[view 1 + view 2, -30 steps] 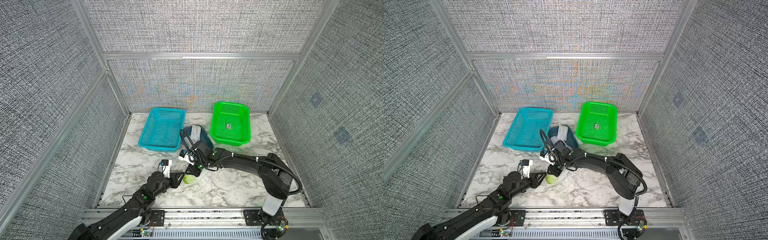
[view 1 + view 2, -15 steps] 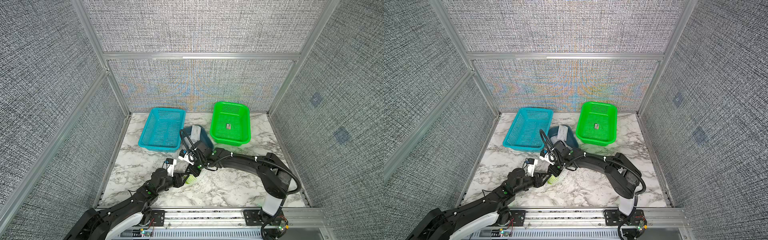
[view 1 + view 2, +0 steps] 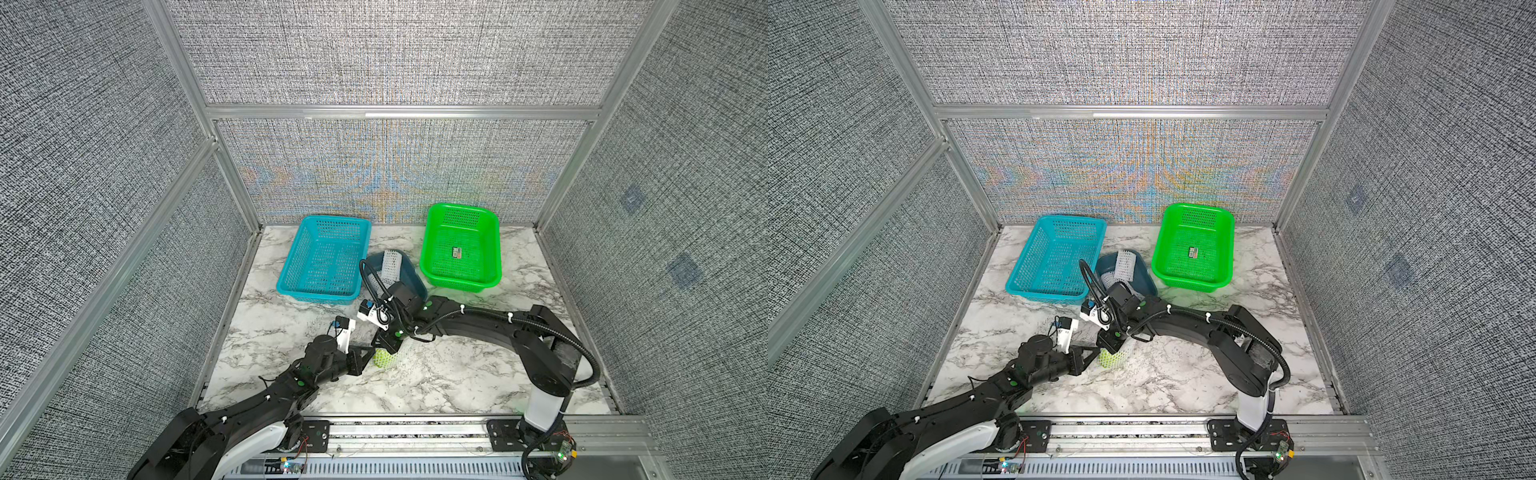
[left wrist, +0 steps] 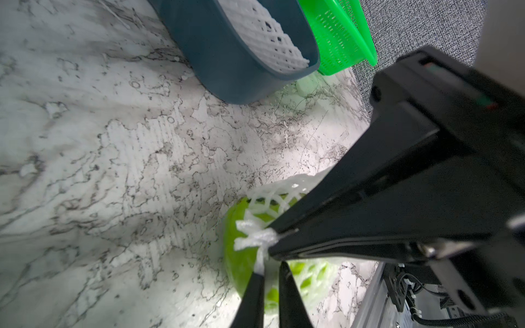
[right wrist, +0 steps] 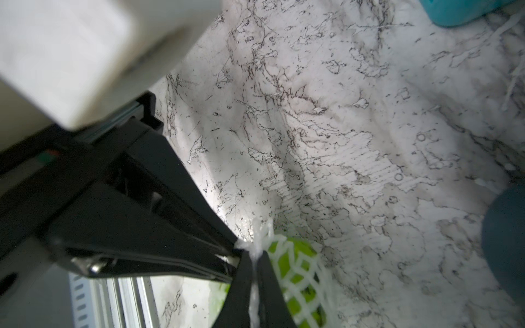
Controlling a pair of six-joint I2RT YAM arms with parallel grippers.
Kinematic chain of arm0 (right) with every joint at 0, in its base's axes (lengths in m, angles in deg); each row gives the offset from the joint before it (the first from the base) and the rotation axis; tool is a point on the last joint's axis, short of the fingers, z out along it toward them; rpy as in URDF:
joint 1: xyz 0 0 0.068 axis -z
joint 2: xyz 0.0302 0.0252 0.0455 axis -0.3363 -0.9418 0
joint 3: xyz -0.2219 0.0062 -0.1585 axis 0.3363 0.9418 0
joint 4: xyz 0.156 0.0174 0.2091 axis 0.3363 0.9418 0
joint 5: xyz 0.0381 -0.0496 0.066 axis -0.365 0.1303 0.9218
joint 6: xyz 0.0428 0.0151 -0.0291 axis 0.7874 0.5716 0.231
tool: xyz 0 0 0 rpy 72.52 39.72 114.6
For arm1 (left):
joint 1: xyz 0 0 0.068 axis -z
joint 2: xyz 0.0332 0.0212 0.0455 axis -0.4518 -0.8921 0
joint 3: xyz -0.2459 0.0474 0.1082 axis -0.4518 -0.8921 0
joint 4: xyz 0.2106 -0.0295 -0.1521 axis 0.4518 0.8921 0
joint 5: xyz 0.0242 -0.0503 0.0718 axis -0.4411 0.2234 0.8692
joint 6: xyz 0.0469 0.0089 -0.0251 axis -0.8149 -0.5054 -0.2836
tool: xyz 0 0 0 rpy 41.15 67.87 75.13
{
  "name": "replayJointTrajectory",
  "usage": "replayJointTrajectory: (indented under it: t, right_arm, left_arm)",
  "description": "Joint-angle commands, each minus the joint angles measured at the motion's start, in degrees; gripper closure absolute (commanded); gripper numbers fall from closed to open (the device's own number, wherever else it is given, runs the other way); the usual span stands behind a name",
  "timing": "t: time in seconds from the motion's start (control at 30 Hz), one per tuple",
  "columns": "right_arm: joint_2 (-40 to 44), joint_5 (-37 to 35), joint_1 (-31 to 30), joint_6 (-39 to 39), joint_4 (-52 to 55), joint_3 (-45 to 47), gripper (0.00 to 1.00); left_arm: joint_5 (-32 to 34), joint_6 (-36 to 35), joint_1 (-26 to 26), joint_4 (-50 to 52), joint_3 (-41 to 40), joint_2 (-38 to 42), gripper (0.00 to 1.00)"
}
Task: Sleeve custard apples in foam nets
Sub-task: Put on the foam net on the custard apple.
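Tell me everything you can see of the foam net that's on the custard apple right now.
The foam net is a white, soft-looking mesh sleeve with diamond-shaped holes, stretched partway over the yellow-green custard apple; the fruit's side toward the left arm shows bare. It lies with the fruit on the marble table, toward the front. Its edge is bunched where the left gripper and right gripper each pinch strands, both shut, tips close together.

Custard apple (image 3: 382,360) partly hidden under right arm (image 3: 478,328); object (image 3: 457,252) in green basket (image 3: 492,249) unidentifiably small.
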Motion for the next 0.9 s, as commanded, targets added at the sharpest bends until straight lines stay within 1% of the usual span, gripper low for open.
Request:
replayJointTrajectory:
  t: [0.0, 0.07, 0.2, 0.37, 0.47, 0.6, 0.7, 0.87]
  right_arm:
    - [-0.1, 1.1, -0.2, 0.0, 1.4, -0.3, 0.90]
    - [0.1, 0.7, -0.2, 0.2, 1.5, -0.4, 0.90]
    - [0.7, 0.2, 0.1, 0.5, 1.5, -0.9, 0.85]
    - [2.9, 0.4, 1.4, 1.6, 0.9, -1.7, 0.72]
    - [5.2, 0.4, 2.4, 2.5, -0.3, -1.5, 0.60]
    - [8.7, -0.1, 3.4, 3.3, -0.6, -1.1, 0.53]
    - [12.0, -1.6, 3.9, 4.5, -1.0, 1.3, 0.48]
    - [19.3, -5.7, 5.6, 8.1, -1.6, 9.6, 0.48]
  left_arm:
    - [1.7, -0.5, -0.1, -0.7, 0.0, -0.4, 0.95]
    - [2.0, -0.6, -0.1, -0.6, 0.0, -0.3, 1.00]
    - [2.7, -0.6, -0.1, 0.0, -0.1, 0.1, 1.00]
    - [3.6, -0.6, -0.1, 0.6, -0.5, 0.5, 1.00]
    - [3.9, -0.5, -0.1, 1.0, -0.6, 0.4, 1.00]
    - [4.0, -0.4, -0.1, 0.8, -0.7, 0.2, 1.00]
    - [3.9, -0.5, 0.0, 0.5, -0.7, -0.1, 1.00]
    - [3.7, -0.6, -0.1, 0.0, -0.5, -0.9, 1.00]
